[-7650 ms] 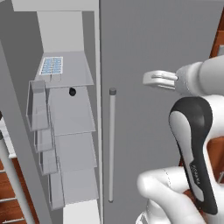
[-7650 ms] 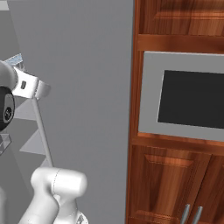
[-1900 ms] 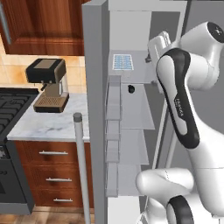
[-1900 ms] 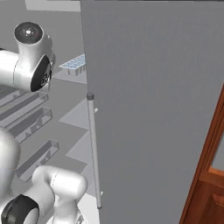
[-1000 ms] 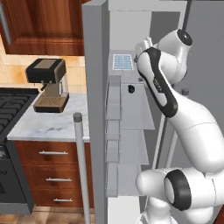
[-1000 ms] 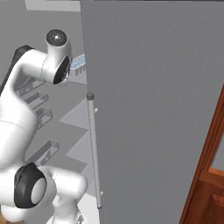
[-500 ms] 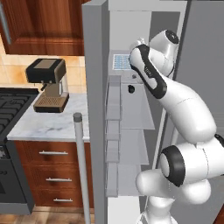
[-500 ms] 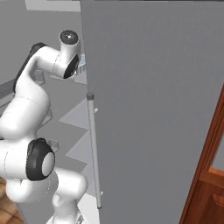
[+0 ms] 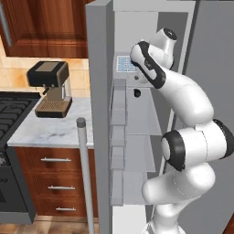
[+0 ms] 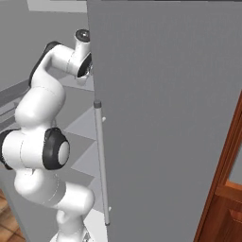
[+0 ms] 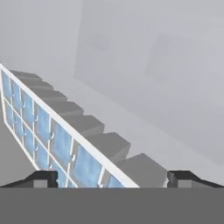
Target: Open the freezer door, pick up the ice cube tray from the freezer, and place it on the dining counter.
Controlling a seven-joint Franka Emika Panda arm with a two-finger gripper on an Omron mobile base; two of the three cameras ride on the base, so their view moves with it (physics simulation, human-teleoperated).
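The freezer door (image 9: 98,105) stands swung wide open to the left, its bar handle (image 9: 85,178) toward me. Inside the freezer (image 9: 142,116), the ice cube tray (image 9: 123,63) lies on the top shelf, white with pale blue cells. My arm reaches into that shelf and its wrist covers the tray's right end. In the hand view the tray (image 11: 42,129) runs diagonally from the upper left down to the bottom. My gripper (image 11: 113,178) is open, its fingertips (image 11: 43,177) set wide on either side of the tray's near end, touching nothing that I can see.
A small dark object (image 9: 136,93) sits on the second shelf below the tray. Left of the freezer a coffee machine (image 9: 48,87) stands on a marble worktop (image 9: 50,130), beside a stove (image 9: 9,112). The wider fridge door (image 10: 165,118) with its handle (image 10: 100,160) stands closed on the right.
Over the last second the arm has shifted slightly left and down in the freezer's top shelf, keeping the hand at the tray. The tray has shifted slightly to the left.
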